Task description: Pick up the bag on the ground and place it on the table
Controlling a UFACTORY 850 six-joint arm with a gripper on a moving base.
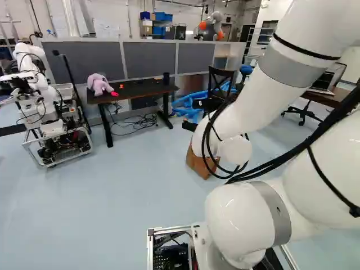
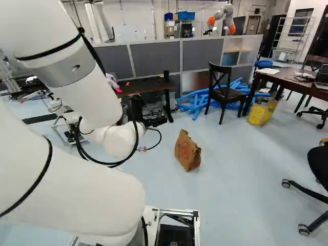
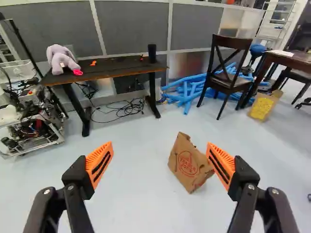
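Note:
My gripper [image 2: 137,106] shows as a dark shape beyond the wrist in the right base view. In the wrist view the gripper [image 3: 160,162] is open, its orange-padded fingers wide apart, holding nothing. A brown paper bag [image 3: 187,162] with a red print stands tilted on the floor ahead, partly covered by one finger. The same bag [image 2: 188,151] shows in full in the right base view; the arm hides part of it in the left base view. Beyond it, by the grey partition, stands a dark table [image 3: 114,68] bearing a lilac plush toy [image 3: 60,59] and a black cylinder [image 3: 152,52].
Cables lie beneath the table. Blue tubes [image 3: 187,92] and a dark chair [image 3: 229,80] stand beside it. A yellow bag [image 2: 261,113] is on the floor by another table [image 2: 279,77]. Another robot [image 1: 45,107] on a wheeled frame stands left of the dark table.

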